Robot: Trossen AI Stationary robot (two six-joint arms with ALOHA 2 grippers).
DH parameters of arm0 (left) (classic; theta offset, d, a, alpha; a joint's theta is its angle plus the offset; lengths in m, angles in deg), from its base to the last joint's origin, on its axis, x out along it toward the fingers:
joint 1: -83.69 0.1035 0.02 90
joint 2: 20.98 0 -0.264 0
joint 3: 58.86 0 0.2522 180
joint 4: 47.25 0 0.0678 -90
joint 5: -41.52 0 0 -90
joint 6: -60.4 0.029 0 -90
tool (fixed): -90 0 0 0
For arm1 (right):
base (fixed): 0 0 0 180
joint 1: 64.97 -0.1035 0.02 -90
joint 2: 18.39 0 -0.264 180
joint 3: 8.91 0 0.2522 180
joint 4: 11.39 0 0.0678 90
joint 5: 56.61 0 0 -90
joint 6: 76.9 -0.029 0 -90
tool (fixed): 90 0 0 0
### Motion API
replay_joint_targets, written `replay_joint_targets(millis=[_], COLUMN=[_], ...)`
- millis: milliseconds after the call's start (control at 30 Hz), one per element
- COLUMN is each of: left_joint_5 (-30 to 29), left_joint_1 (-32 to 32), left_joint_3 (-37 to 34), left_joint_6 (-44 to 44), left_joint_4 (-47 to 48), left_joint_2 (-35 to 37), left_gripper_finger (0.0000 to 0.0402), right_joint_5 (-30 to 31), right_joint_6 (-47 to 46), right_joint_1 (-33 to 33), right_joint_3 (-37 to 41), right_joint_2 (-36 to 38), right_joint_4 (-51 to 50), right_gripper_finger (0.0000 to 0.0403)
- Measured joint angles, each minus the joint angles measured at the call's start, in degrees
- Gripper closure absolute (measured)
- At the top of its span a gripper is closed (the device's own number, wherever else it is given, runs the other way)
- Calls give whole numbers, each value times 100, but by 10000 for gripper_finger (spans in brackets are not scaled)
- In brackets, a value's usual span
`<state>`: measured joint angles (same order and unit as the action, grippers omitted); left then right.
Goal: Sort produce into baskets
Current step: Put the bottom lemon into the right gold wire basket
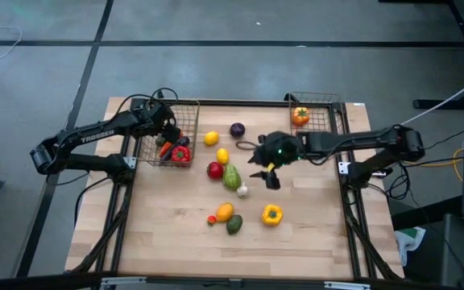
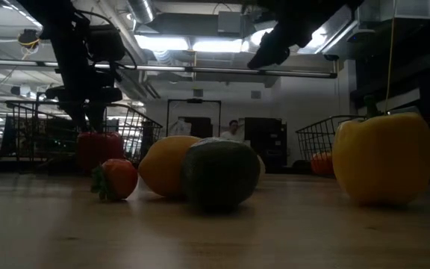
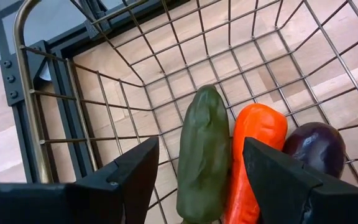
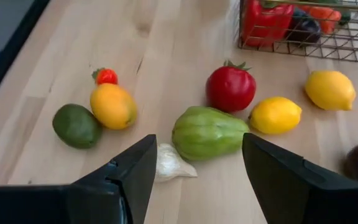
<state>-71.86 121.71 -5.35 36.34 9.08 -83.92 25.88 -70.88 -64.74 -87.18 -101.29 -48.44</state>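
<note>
**Both arms over the table, fingers apart and empty**

We see a pale wooden table [image 1: 176,234] on a grey floor. Beyond it, in the low view, lies a dim room with ceiling lights and a person [image 2: 234,130] far off.

At ten o'clock on the table stands the left basket [image 1: 190,121], holding a green cucumber [image 3: 202,152], an orange carrot [image 3: 253,155], a purple eggplant [image 3: 319,147] and a red pepper [image 1: 181,154]. At one o'clock stands the right basket [image 1: 329,101], holding an orange pepper [image 1: 300,116].

The left gripper [image 3: 197,177] hangs over the left basket, fingers parted, nothing between them. The right gripper [image 4: 197,168] hangs above the table's middle, fingers likewise parted and empty, over the loose produce: a pale green squash [image 4: 207,132], a red tomato [image 4: 230,87], two lemons [image 4: 275,115], an orange fruit [image 4: 112,106], an avocado [image 4: 76,126], a white garlic [image 4: 169,163] and a strawberry. A yellow pepper [image 1: 271,214] lies toward five o'clock.
</note>
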Motion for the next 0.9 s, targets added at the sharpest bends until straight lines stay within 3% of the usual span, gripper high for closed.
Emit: replay_joint_targets(millis=[400,900], left_joint_5=[15,711], left_joint_1=[-31,-574], left_joint_3=[78,1390], left_joint_6=[187,316], left_joint_4=[-164,-302], left_joint_2=[68,179], left_gripper_finger=[172,172], right_joint_5=[595,1056], right_joint_6=[-17,-15], right_joint_1=[-631,-623], right_joint_3=[0,0], right_joint_2=[-676,-926], right_joint_4=[-57,-83], right_gripper_finger=[166,166])
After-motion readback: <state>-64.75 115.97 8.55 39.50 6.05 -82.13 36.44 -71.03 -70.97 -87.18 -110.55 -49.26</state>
